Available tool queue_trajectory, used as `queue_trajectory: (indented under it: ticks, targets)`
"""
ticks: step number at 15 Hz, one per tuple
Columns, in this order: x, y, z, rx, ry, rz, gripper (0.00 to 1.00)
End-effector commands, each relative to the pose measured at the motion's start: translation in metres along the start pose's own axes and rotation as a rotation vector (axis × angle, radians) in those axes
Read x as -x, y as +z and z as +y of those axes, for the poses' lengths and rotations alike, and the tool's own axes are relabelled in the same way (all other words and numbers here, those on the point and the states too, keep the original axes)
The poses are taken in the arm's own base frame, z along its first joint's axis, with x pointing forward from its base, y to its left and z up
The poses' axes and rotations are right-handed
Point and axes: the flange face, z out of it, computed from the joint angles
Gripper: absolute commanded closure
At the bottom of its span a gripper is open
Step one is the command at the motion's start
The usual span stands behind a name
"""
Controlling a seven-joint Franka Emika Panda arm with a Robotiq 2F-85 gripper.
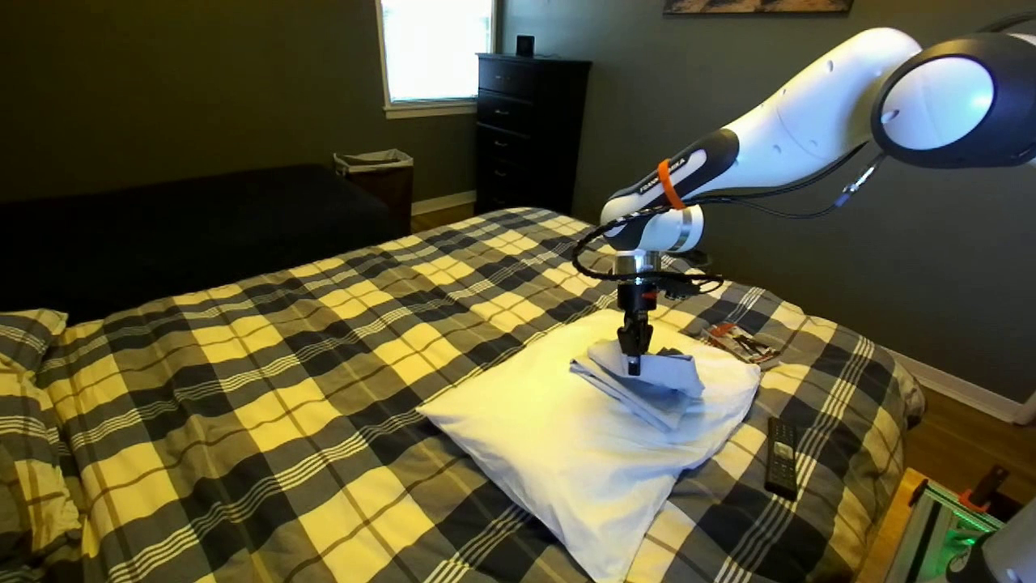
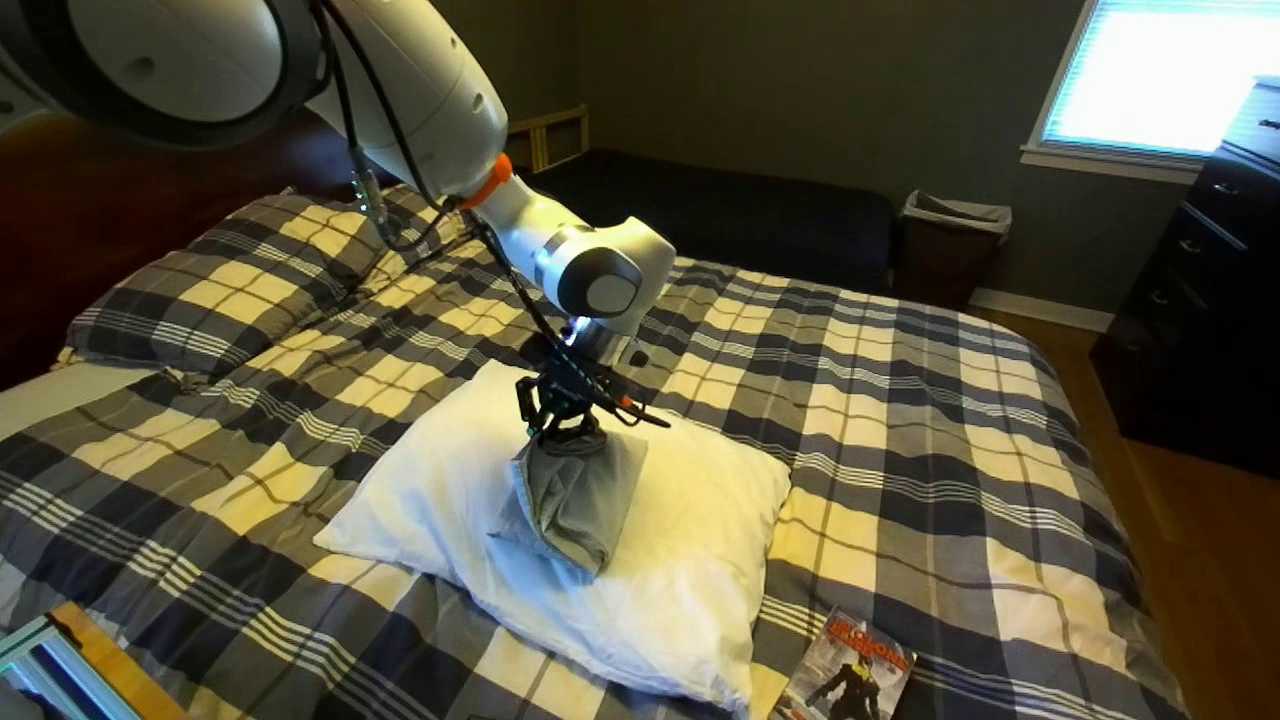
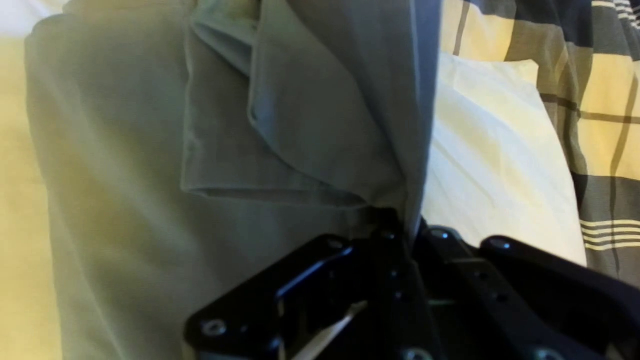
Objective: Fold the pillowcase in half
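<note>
The pillowcase (image 1: 673, 374) is a small folded cloth that looks white to grey. It lies on the large puffy white pillow (image 1: 518, 429), towards one side of it. It also shows in an exterior view (image 2: 595, 495) and fills much of the wrist view (image 3: 115, 150). My gripper (image 1: 634, 363) points down at the pillowcase. In the wrist view its fingers (image 3: 409, 225) are closed with an edge of the cloth pinched between them. The held part is raised, with loose layers and a fold hanging below. The fingertips are partly hidden by the cloth in an exterior view (image 2: 565, 432).
The pillow lies on a bed with a plaid cover (image 1: 307, 389). A black remote (image 1: 782, 457) lies beside it. A magazine or case with a printed cover (image 2: 850, 675) lies near a pillow corner. Plaid pillows (image 2: 240, 280) are at the headboard.
</note>
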Motion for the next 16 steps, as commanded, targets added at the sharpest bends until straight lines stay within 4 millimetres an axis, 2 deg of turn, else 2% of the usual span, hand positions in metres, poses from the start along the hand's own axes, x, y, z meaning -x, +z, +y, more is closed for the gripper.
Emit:
queue_trajectory:
  ticks: [1, 2, 3, 4, 5, 9, 13, 14, 16]
  targets:
    - [0.001, 0.005, -0.011, 0.027, -0.001, -0.008, 0.99]
    - [0.002, 0.006, -0.013, 0.03, -0.005, -0.012, 0.99]
    - [0.003, 0.006, -0.016, 0.03, -0.007, -0.014, 0.7]
    - [0.004, 0.006, -0.019, 0.03, -0.014, -0.015, 0.69]
    - [0.005, 0.006, -0.021, 0.034, -0.016, -0.013, 0.64]
    - [0.012, 0.003, -0.029, 0.046, -0.02, -0.001, 0.33]
    - [0.024, -0.013, -0.032, 0.084, -0.013, 0.075, 0.04]
    - [0.026, -0.017, -0.032, 0.1, -0.013, 0.102, 0.0]
    - [0.032, -0.025, -0.034, 0.129, -0.016, 0.145, 0.0]
